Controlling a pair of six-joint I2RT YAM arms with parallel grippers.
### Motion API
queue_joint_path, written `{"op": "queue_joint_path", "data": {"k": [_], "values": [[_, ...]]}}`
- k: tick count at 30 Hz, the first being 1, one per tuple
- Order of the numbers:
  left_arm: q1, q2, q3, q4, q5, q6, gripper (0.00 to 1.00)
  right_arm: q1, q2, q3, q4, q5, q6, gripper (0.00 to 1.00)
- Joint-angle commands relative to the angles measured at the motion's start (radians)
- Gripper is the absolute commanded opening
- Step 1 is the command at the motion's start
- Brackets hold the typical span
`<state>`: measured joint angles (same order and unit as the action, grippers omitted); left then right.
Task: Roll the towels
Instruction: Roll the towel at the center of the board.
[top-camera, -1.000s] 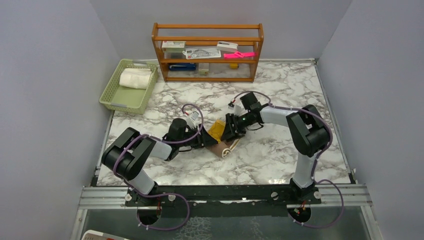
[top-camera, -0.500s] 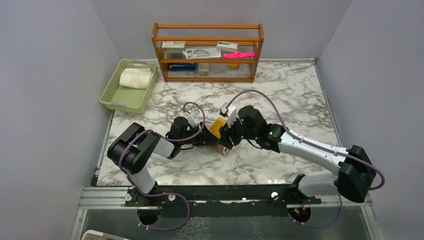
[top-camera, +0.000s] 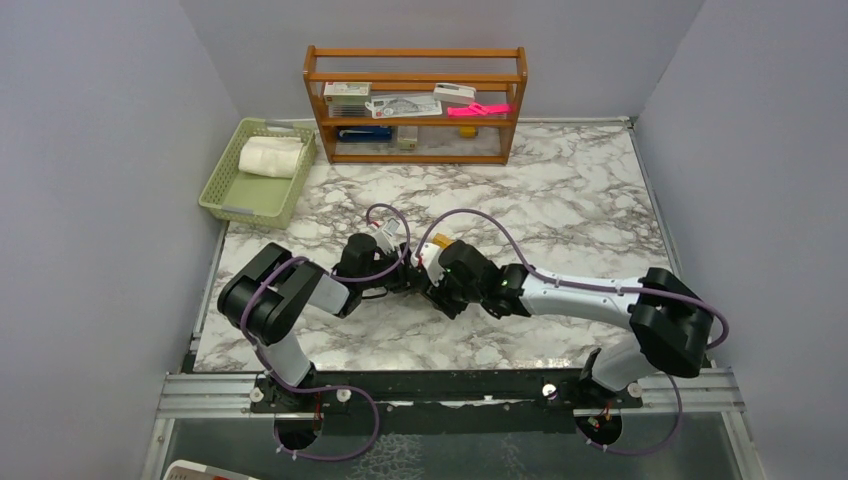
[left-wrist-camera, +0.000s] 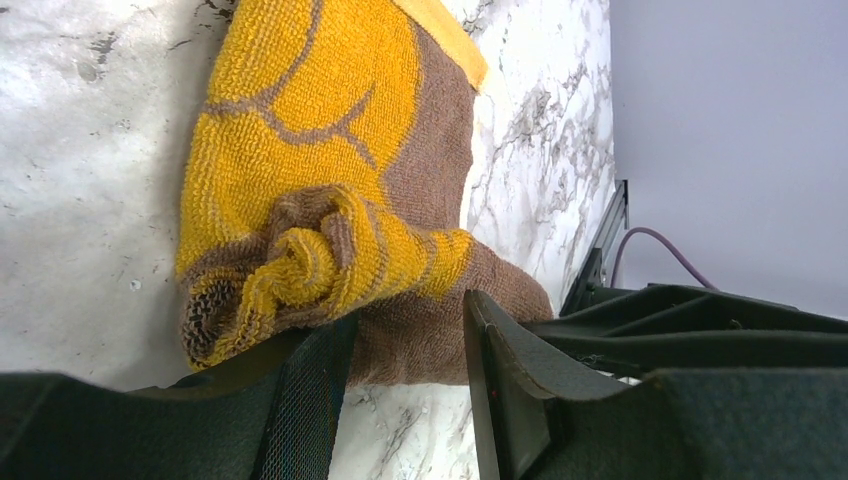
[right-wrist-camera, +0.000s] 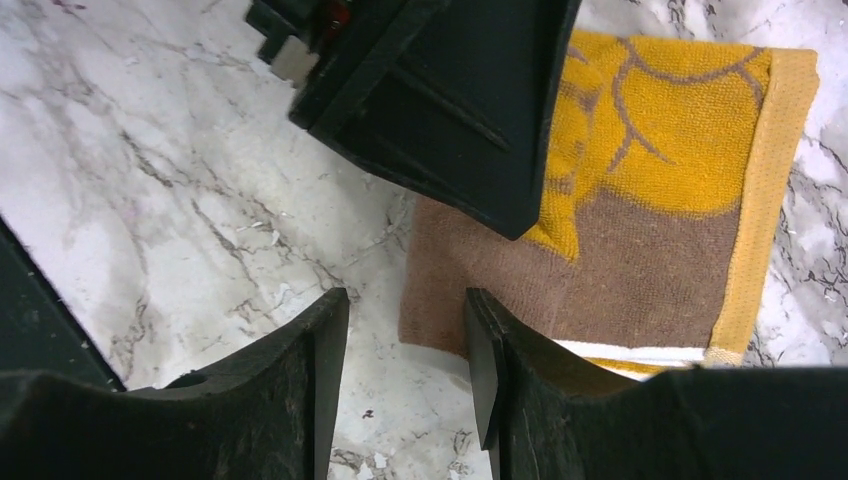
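Left wrist view puts the brown towel right at my left claw. Its near end is bunched into a loose, untidy roll of yellow and brown. That roll lies crosswise to my fingers and touches the tip of one of them, with a brown fold at the mouth of the gap. The flat, unrolled yellow part stretches straight away from the claw. So, as I judge it, the roll has to travel away from me along the cloth's length, its axis kept across my jaws. The left claw stands half-wide, not pinched on anything I can make out.

My right claw comes at the same towel from the opposite side. It hangs over bare marble with its jaws about half open and nothing between them. The cloth's brown corner lies just beyond one fingertip, and the left claw's dark body hides much of the roll in that view. The left claw is nearer the roll, the right nearer the loose brown edge.

All this sits about the middle of the surface. The cream towel lies already rolled in the green basket at the far left corner, well apart.
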<state>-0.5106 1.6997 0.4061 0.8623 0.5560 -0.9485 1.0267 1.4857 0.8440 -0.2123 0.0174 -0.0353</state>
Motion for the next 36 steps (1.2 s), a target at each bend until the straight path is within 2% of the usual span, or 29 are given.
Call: {"op": "queue_joint_path", "data": {"k": [1, 6, 13, 21, 25, 29, 33, 36], "values": [[0.006, 0.056, -0.021, -0.127, -0.048, 0.030, 0.48, 0.003, 0.048, 0.010, -0.014, 0.073, -0.001, 0.46], [0.007, 0.068, -0.014, -0.129, -0.030, 0.030, 0.48, 0.003, 0.108, 0.032, -0.069, 0.140, 0.004, 0.45], [0.026, 0.065, -0.011, -0.131, 0.007, 0.017, 0.47, 0.003, 0.167, 0.056, -0.118, 0.101, -0.004, 0.38], [0.082, -0.079, 0.005, -0.187, 0.045, -0.009, 0.48, 0.003, 0.245, 0.079, -0.148, 0.045, 0.005, 0.31], [0.129, -0.208, 0.022, -0.234, 0.071, -0.024, 0.52, 0.004, 0.267, 0.084, -0.149, 0.030, 0.028, 0.21], [0.216, -0.347, 0.061, -0.422, 0.065, 0.049, 0.54, 0.003, 0.270, 0.093, -0.144, -0.004, 0.061, 0.01], [0.243, -0.453, 0.174, -0.757, -0.069, 0.274, 0.56, -0.002, 0.251, 0.106, -0.131, -0.076, 0.099, 0.01], [0.257, -0.483, 0.210, -0.842, -0.101, 0.336, 0.57, -0.035, 0.202, 0.100, -0.081, -0.235, 0.131, 0.01]]}}
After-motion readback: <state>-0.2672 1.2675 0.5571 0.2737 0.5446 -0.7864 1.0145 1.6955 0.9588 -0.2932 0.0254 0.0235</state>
